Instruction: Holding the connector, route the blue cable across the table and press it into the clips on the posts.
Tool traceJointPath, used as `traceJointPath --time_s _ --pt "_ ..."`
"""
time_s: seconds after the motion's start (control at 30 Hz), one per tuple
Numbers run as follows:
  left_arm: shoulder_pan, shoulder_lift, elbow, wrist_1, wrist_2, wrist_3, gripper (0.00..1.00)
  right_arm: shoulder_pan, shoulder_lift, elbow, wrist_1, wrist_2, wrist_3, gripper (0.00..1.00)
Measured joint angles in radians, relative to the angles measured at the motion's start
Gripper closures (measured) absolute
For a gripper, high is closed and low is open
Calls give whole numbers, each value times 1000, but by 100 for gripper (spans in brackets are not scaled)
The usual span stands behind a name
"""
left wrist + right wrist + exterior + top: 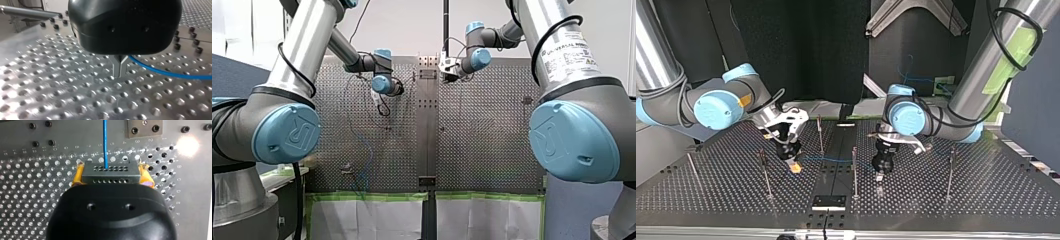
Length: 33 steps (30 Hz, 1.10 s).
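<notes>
My right gripper [111,173], with yellow pads, is shut on a grey connector [125,177] low over the perforated table [30,195]. The blue cable [105,142] leaves the connector straight ahead. In the top view it runs across the middle [836,161] from my right gripper [795,167] to my left gripper [880,175]. My left gripper [120,71] has its metal fingers shut, tips just above the table. The cable [170,73] comes out beside the base of the fingers; a pinch does not show. Thin posts [854,170] [765,172] [820,132] stand between and around the grippers.
Further posts stand at the top view's right [949,172] and left [694,171]. A small dark plate [828,201] is bolted at the table's near edge in that view. A bolted metal plate [145,128] lies ahead of the connector.
</notes>
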Motion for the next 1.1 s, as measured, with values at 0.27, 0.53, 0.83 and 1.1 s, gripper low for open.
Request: traceJointPath --time_s 0.27,0.53,0.83,1.1 --pt "-12 15 -1 -50 -47 36 42 -2 0 -1 1 0 -9 100" --pt "-20 77 -40 -122 -106 37 0 -10 -17 -2 3 1 -15 100" --pt "-45 132 -110 -167 -100 42 0 -21 -44 -1 8 1 -15 100" --pt "-81 205 -168 -198 -80 33 0 -26 -49 3 10 2 -15 100"
